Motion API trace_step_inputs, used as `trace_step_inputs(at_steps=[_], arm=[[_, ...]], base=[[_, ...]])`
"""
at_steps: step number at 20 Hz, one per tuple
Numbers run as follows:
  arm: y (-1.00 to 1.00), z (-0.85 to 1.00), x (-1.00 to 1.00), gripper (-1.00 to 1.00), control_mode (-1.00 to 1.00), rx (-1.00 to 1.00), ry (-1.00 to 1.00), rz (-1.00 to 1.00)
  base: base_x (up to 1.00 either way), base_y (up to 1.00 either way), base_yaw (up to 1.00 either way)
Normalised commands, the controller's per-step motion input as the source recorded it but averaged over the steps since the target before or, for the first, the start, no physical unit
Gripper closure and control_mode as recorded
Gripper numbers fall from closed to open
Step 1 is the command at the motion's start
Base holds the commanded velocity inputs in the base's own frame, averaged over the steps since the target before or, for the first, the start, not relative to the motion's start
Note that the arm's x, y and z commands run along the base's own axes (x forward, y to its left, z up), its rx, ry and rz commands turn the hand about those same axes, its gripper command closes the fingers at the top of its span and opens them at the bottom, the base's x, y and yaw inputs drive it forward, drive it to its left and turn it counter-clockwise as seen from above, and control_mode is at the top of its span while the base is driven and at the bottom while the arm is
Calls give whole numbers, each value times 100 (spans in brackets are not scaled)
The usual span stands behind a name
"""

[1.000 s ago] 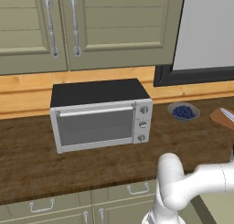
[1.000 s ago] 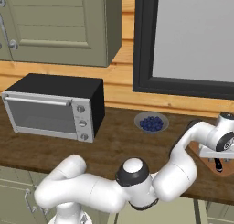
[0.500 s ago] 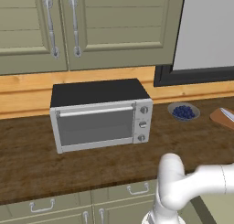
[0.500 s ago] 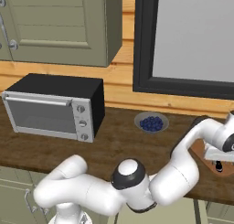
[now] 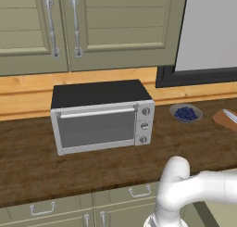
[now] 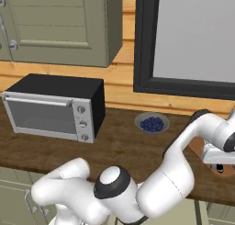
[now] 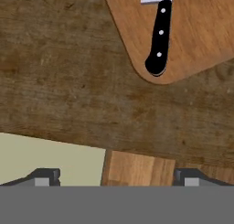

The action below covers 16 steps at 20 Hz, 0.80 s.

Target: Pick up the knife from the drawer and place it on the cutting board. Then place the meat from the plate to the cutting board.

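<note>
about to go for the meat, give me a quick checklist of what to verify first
1. Knife lies on the cutting board: ok.
2. Knife is free of the gripper, well apart from it: ok.
3. Fingers spread wide, nothing between them: ok.
4. Knife handle fully on the board, near its rounded corner: ok.
5. Where the meat and plate are: cannot tell.
6. Free board space for the meat: cannot tell, the board is cut off in each view.
</note>
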Motion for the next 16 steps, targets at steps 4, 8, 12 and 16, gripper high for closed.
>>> trace_step_inputs(at_steps=[4,8,12,16], arm=[[63,43,-66,-100,-100,1,0,23],[62,71,-84,-100,-100,0,-2,19],[70,77,-60,-100,-100,-4,1,6],[99,67,-30,-100,-100,-13,0,-1]], base=[[0,0,0],[0,0,0],[0,0,0],[0,0,0]])
